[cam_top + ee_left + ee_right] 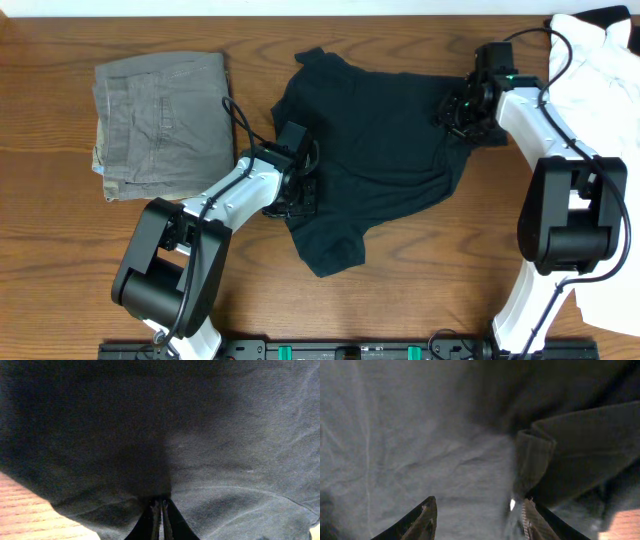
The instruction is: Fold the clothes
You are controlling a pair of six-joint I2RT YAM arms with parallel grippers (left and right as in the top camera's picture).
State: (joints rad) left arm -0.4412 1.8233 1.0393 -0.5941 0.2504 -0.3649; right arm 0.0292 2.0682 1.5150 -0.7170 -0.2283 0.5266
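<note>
The clothes, a black T-shirt (pixel 385 160), lie crumpled across the middle of the wooden table, with one sleeve trailing toward the front. My left gripper (pixel 298 190) is at the shirt's left edge. In the left wrist view its fingertips (pixel 161 506) are pressed together, and the dark fabric (pixel 225 435) gathers into them. My right gripper (pixel 462 112) hovers over the shirt's right end. Its jaws (pixel 477 510) stand apart over flat fabric (pixel 420 435), and a folded hem (pixel 535 455) lies just ahead of the right finger.
Folded grey-green trousers (pixel 160 120) lie at the left of the table. A white garment (pixel 600 70) hangs over the right edge, behind the right arm. Bare wood (pixel 420 300) shows in front of the shirt.
</note>
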